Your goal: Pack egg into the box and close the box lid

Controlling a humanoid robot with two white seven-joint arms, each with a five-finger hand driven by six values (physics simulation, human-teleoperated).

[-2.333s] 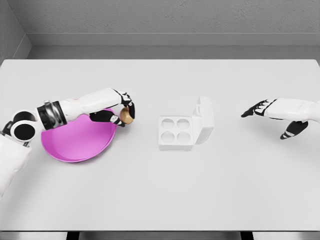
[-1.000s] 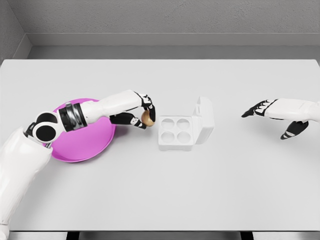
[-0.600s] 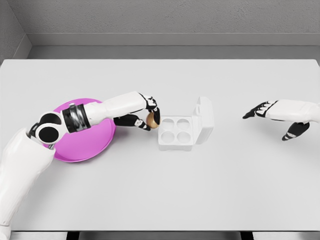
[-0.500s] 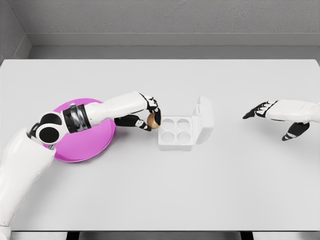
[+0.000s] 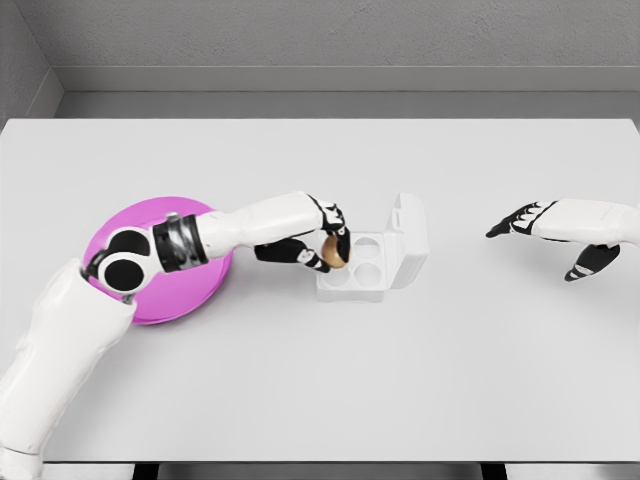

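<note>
A brown egg point(image 5: 334, 251) is gripped in the curled fingers of the left robot hand point(image 5: 326, 240), whose arm is stretched in from the lower left across a magenta plate point(image 5: 200, 290) lying toward the left edge of the bench point(image 5: 320, 380). The egg is held over the left cups of the white box point(image 5: 357, 268), which is set near the middle of the bench; whether the egg is touching a cup cannot be told. The two right cups of the box are seen empty. The box lid point(image 5: 408, 238) is stood open, hinged along the box's right side and raised nearly upright. The right robot hand point(image 5: 545, 232) is held above the bench near its right edge, well apart from the box, with its fingers spread and nothing grasped.
</note>
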